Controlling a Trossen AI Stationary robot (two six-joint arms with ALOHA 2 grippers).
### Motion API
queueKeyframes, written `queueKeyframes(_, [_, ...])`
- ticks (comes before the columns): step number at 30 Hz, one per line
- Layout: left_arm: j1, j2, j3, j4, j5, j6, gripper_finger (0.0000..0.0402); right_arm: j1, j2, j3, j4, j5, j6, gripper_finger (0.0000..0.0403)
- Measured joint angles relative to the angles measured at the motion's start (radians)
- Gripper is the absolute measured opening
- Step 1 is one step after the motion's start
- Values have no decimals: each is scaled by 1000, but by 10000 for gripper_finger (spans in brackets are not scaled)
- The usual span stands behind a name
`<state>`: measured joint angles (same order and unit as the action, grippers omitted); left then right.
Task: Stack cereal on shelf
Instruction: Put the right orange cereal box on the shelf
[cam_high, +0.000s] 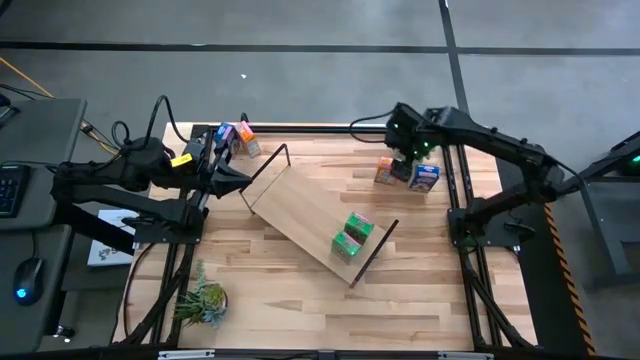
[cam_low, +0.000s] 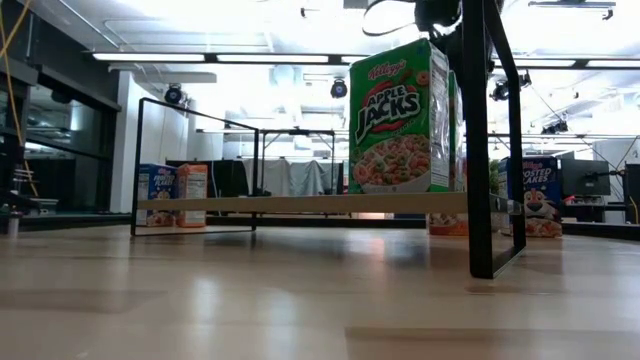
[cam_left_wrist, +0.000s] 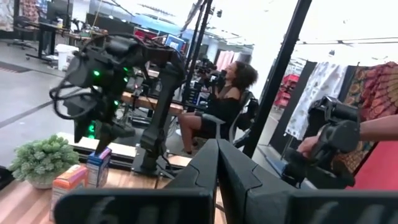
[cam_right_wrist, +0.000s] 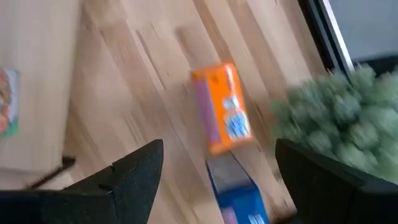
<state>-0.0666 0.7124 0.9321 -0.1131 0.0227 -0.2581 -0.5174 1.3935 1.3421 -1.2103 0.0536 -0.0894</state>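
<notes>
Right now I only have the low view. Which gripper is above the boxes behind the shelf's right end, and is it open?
Observer: The right gripper. It hangs open and empty over an orange box and a blue box.
Operator: How many boxes are on the shelf?
Observer: Two green boxes stand together on the shelf, near its right end.
Operator: And the left arm?
Observer: The left gripper is shut and empty, at the shelf's other end.
</notes>
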Motion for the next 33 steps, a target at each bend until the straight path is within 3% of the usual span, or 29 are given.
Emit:
queueKeyframes(6, [1,0,0,-3,-10,6,0,3,-31,-143,218,0,-189,303])
queueKeyframes(10, [1,5,0,-2,-12,-47,0,-17,12,-166,224,25,-282,303])
queueKeyframes(15, [1,17,0,4,-13,-116,0,-63,81,-166,217,-97,-370,303])
queueKeyframes(18, [1,26,0,1,-13,-141,0,-74,119,-166,211,-107,-405,303])
queueKeyframes(27, [1,42,0,1,-13,-95,0,-72,201,-166,208,-63,-355,300])
queueKeyframes(33, [1,40,0,0,-13,-52,0,-72,204,-166,228,-25,-343,265])
